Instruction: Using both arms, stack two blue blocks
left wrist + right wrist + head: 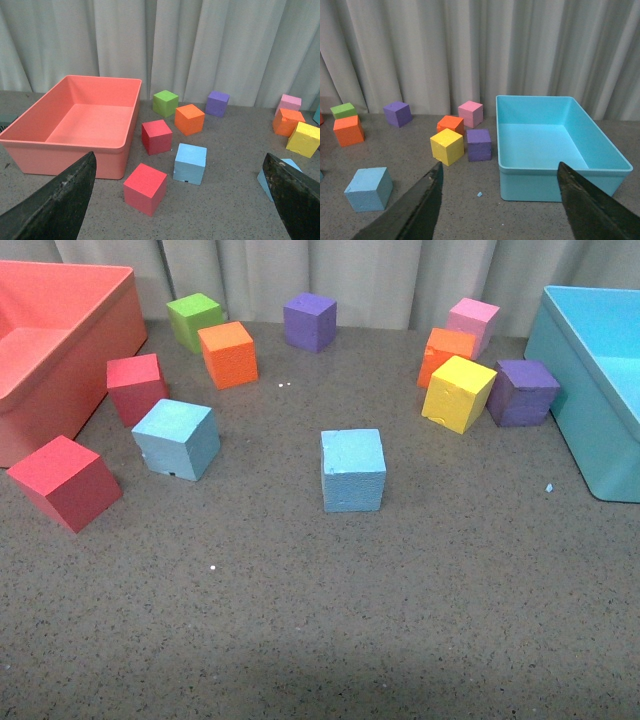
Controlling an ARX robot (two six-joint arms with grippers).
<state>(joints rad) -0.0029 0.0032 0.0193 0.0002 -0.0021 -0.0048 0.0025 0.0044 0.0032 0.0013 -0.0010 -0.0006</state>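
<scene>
Two sky-blue foam cubes lie apart on the grey table. One blue block [353,469] sits at the centre; it shows in the right wrist view [368,188] and partly behind a finger in the left wrist view [274,176]. The other blue block [176,439] sits to the left, near the red cubes, and shows in the left wrist view [190,163]. Neither arm shows in the front view. My left gripper [182,220] is open and empty, short of both blocks. My right gripper [500,212] is open and empty, facing the turquoise bin.
A coral bin [60,340] stands at the far left and a turquoise bin [590,390] at the far right. Two red cubes [65,482], two orange cubes [228,354], a green cube [194,320], purple cubes [309,321], a yellow cube [458,392] and a pink cube [473,320] ring the back.
</scene>
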